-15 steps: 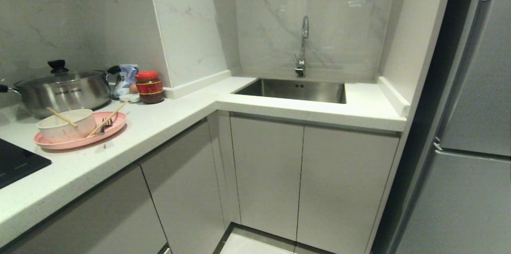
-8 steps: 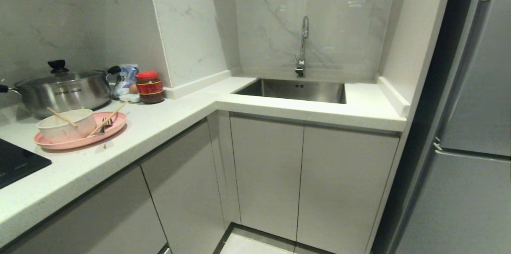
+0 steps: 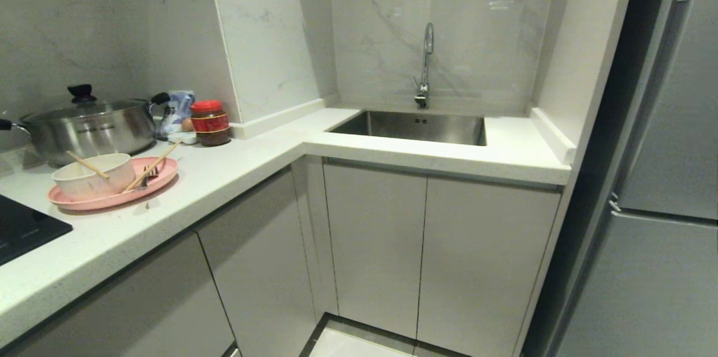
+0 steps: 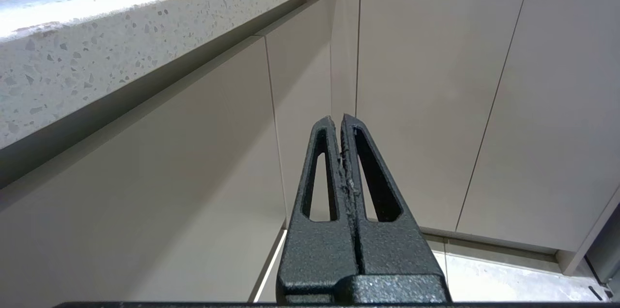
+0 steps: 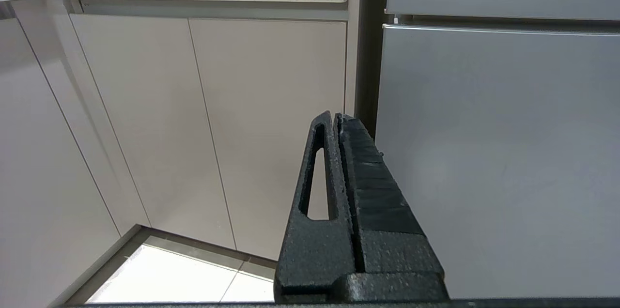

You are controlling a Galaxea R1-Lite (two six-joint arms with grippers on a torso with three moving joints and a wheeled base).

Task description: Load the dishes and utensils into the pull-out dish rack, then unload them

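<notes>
Round off-white bowl point(image 3: 92, 176) on glossy pink oval plate point(image 3: 162, 173); both ridged black tools point(image 4: 338, 121) point(image 5: 335, 119) pressed together, empty.

Left claw point(image 4: 342, 119): matte black, grainy cast finish, tapered fingers with long slots. Right claw point(image 5: 335, 116): same, ribbed pad.

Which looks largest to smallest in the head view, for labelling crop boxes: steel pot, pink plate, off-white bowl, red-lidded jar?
1. steel pot
2. pink plate, nearly as wide as the pot but flatter
3. off-white bowl
4. red-lidded jar, which stands farther back, so its true size is unsure
</notes>
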